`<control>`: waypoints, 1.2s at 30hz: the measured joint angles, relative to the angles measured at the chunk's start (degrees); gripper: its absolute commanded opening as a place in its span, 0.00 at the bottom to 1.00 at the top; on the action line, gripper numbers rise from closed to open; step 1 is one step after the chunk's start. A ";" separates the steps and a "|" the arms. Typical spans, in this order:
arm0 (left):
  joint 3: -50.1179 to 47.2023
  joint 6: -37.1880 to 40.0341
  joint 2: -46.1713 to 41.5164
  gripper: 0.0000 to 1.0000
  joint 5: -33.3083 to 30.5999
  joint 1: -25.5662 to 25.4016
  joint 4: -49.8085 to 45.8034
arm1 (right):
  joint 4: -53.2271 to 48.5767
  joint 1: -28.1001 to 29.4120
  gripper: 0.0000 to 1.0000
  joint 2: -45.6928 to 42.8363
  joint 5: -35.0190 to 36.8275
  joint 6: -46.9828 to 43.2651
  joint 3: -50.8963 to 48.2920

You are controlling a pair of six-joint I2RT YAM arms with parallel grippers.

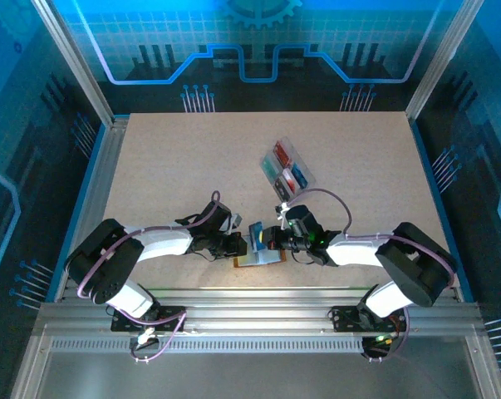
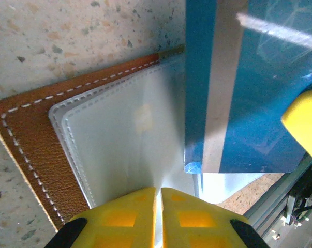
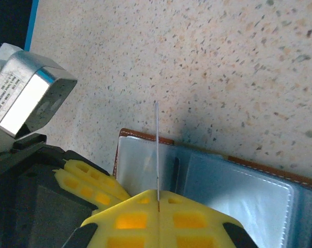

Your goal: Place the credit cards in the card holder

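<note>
Yellow right pincer (image 3: pixel 158 199) is nipped tight on the blue card (image 2: pixel 259 103), which shows edge-on in the right wrist view, upright just over the open card holder (image 3: pixel 249 191). Left pincer (image 2: pixel 158 195) is closed narrow on what looks like one clear sleeve of the card holder, holding it up. The brown leather cover lies flat on the desk (image 1: pixel 175 166) near the front edge. The card's lower corner is at the sleeve mouth and looks not yet in. More cards (image 1: pixel 282 155) sit in a clear tray (image 1: pixel 310 177), well apart on the far side.

Handling guess: the card is light, stiff and slick, so pinch the long edge and keep it square. The sleeve is floppy film and may buckle if pushed off-line.

Writing: grey stripe on the card, no print readable. The label on the grey block (image 3: pixel 16 101) is too small to read.
</note>
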 measured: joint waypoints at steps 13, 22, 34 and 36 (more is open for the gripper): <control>-0.76 0.00 -0.68 0.12 0.00 0.00 -0.07 | 3.72 -1.49 0.00 2.01 -2.62 3.39 -1.57; -1.11 0.00 -1.51 0.12 -0.02 0.00 -0.70 | 1.40 -2.12 0.00 -0.39 -1.51 2.45 -2.01; -1.11 0.00 -1.38 0.12 -0.02 0.00 -0.70 | 2.34 -2.14 0.00 1.22 -1.53 2.19 -2.01; -1.16 0.00 -1.38 0.12 -0.02 0.00 -0.66 | 2.58 -2.14 0.00 1.31 -1.55 2.19 -2.01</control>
